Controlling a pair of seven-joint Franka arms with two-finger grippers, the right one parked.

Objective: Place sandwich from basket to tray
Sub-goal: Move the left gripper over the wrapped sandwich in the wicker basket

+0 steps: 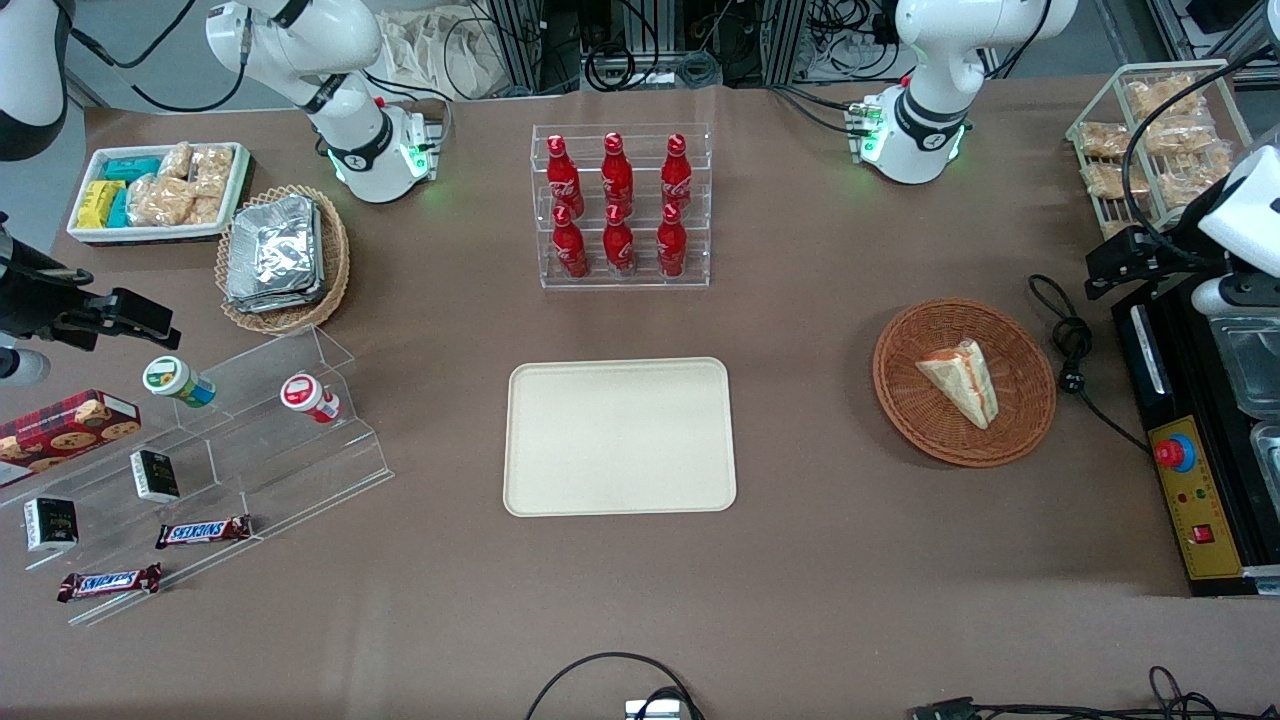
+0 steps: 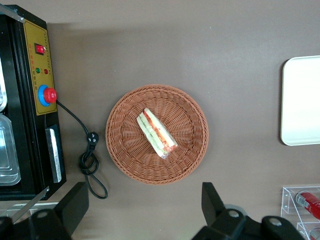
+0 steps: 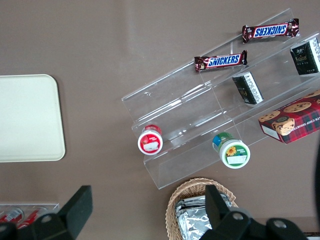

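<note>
From the front, the sandwich (image 1: 962, 382) lies on its side in the round brown basket (image 1: 964, 382), toward the working arm's end of the tabletop (image 1: 820, 560). The cream tray (image 1: 620, 436) sits flat and bare in the middle, well apart from the basket, with a rack of red bottles (image 1: 620, 206) farther from the camera than it. The working arm hangs at the edge of this view above a black machine (image 1: 1190, 440) with a red button, and its end effector (image 1: 1130, 262) is only a dark shape here — held high, I'd judge, to give the wrist camera a clear look down.

From the working arm's wrist, the basket (image 2: 157, 134) shows whole, with the sandwich (image 2: 157, 133) lying across its middle, red and green filling stripes along one edge. The end effector (image 2: 145, 210) has its two dark fingers (image 2: 75, 200) spread wide, nothing between them, well above the basket and not yet over the wedge. A black cable (image 2: 90, 155) curls beside the basket, and a corner of the tray (image 2: 301, 100) shows too. Nothing is lifted yet; the approach seems the step in hand.

The parked arm's wrist view shows the tray (image 3: 27, 118) again, beside a clear stepped shelf (image 3: 200, 125) of snacks.
</note>
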